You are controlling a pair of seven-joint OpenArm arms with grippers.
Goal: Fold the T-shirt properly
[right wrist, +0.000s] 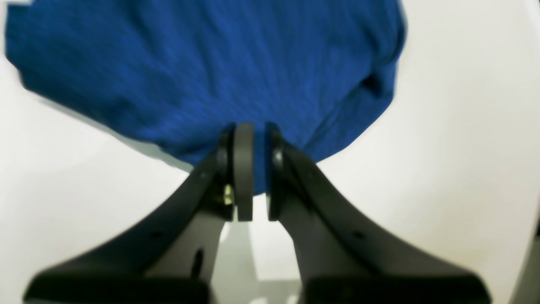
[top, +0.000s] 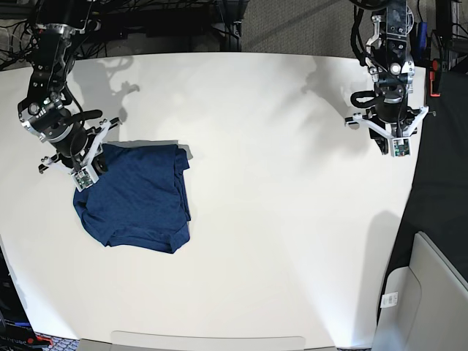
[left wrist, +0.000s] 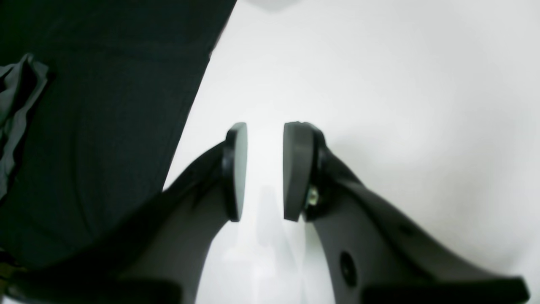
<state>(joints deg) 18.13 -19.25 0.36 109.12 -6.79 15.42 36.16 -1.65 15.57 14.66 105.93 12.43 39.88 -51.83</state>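
White table (top: 278,183) carries the T-shirt (top: 139,197); right pincer (right wrist: 252,169) shut above it, holding nothing, left pincer (left wrist: 263,171) parted, idle.

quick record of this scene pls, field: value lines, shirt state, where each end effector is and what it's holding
garment: T-shirt, dark blue, folded into a compact bundle, edges uneven
garment location: on the white table, base view's left side
right end effector: at the bundle's upper left corner in the base view, closed above the fabric, holding nothing
left end effector: jaws slightly apart, nothing between them, over the table's far right edge in the base view, well away from the garment
fold status: cannot tell whether finished
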